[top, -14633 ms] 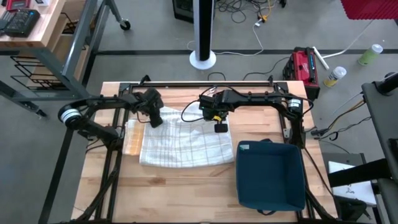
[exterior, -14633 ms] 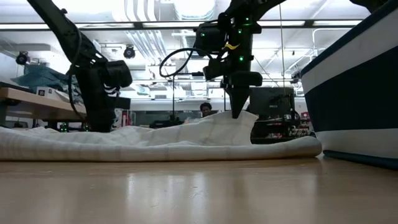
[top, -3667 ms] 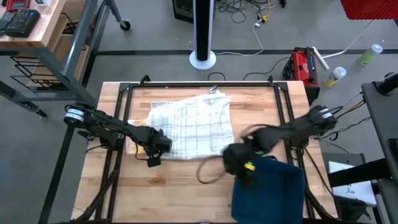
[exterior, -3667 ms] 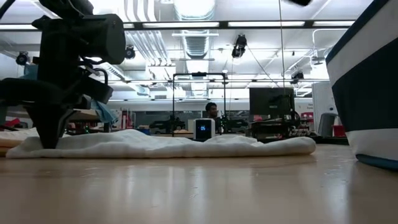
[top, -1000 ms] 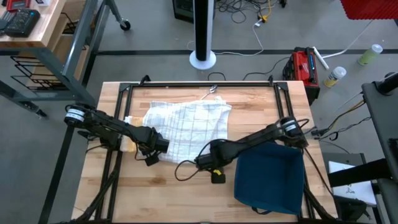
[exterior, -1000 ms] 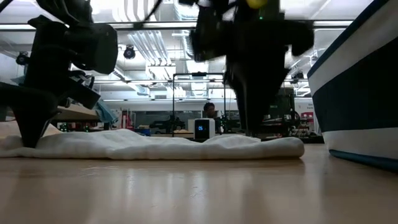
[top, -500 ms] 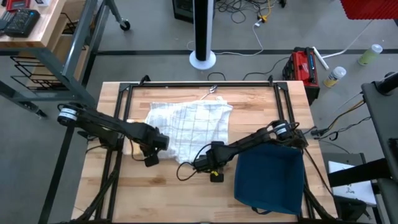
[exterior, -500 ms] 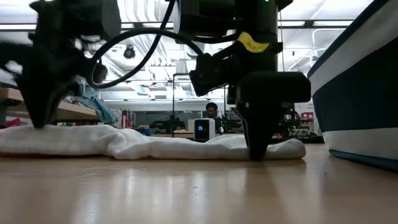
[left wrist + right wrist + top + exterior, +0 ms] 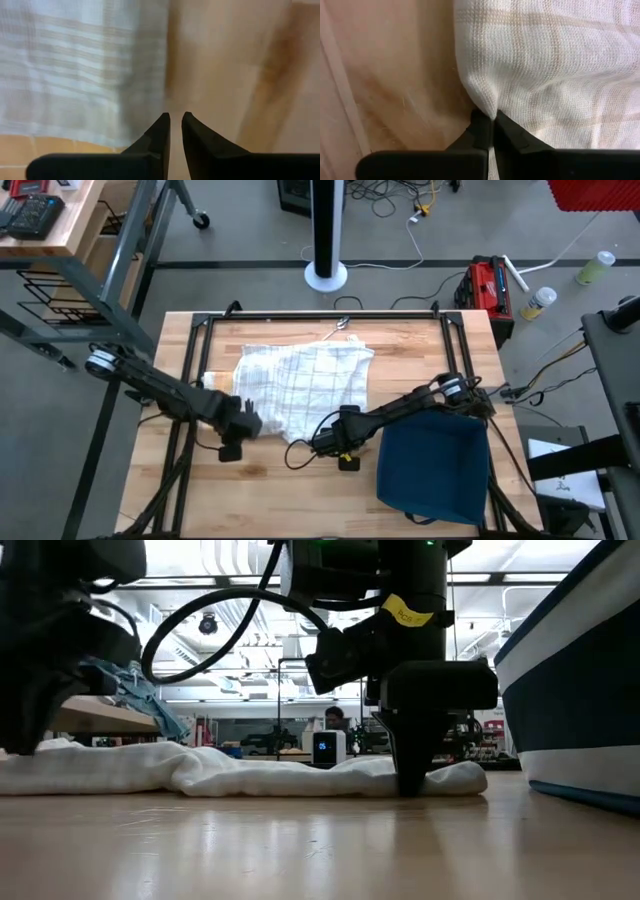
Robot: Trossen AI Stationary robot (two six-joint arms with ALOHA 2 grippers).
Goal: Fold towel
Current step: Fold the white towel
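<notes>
White towel (image 9: 555, 65) corner sits pinched in right claw (image 9: 492, 120); left claw (image 9: 175, 122), seemingly empty, nearly closed beside it.

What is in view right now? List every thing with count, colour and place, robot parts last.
towel: one, white with a faint check, crumpled on the far middle of the table.
bin: one, dark blue, on the table's near right part.
table: one, light wood, under it all.
toolbox: one, red, on the floor beyond the table's right far corner.
bottles: two, one green and one pale, on the floor at far right.
post on a round base: one, white base, on the floor behind the table.
left gripper: one, dark, just off the towel's near left edge, in the air above bare wood, fingers a narrow gap apart.
right gripper: one, dark, at the towel's near right corner, shut on it.
</notes>
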